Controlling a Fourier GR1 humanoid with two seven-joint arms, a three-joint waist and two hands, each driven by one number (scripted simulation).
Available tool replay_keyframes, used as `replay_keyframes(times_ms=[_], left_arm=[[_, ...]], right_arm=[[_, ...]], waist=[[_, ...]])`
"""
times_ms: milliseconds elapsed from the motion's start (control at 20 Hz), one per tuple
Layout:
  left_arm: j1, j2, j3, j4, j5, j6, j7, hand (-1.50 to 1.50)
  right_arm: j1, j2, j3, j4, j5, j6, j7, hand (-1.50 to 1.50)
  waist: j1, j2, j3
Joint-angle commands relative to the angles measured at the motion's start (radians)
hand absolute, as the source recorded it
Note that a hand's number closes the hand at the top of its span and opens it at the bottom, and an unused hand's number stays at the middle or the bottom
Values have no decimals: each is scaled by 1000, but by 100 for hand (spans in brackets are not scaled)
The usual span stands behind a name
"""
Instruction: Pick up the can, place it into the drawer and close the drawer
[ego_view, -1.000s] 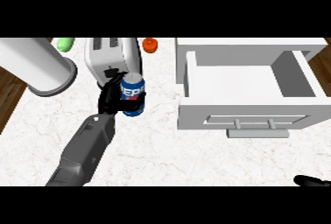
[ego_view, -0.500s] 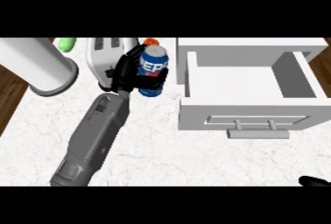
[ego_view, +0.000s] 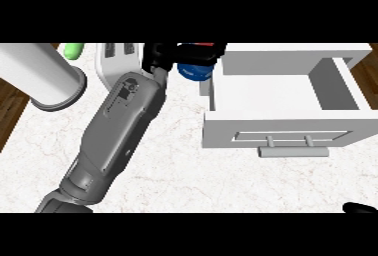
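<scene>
left robot hand clenched round the can, up by the far edge of the surface, right beside the open drawer, guess so it swings straight in | right robot hand peeks in at near-right corner, can't tell its state
</scene>
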Motion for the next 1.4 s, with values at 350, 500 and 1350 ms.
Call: replay_keyframes(times_ms=[350, 500, 1350], left_arm=[[-252, -1, -97, 183, 84, 136, 57, 150], [-321, -1, -61, 215, 73, 102, 121, 150], [-558, -1, -197, 542, 229, 237, 32, 150]], right_arm=[[-50, -27, -21, -4, -36, -6, 48, -150], [-9, 2, -13, -1, -17, 2, -17, -150], [-116, -47, 34, -13, 0, -18, 106, -150]], waist=[[-30, 8, 0], [-20, 6, 0], [-75, 23, 2]])
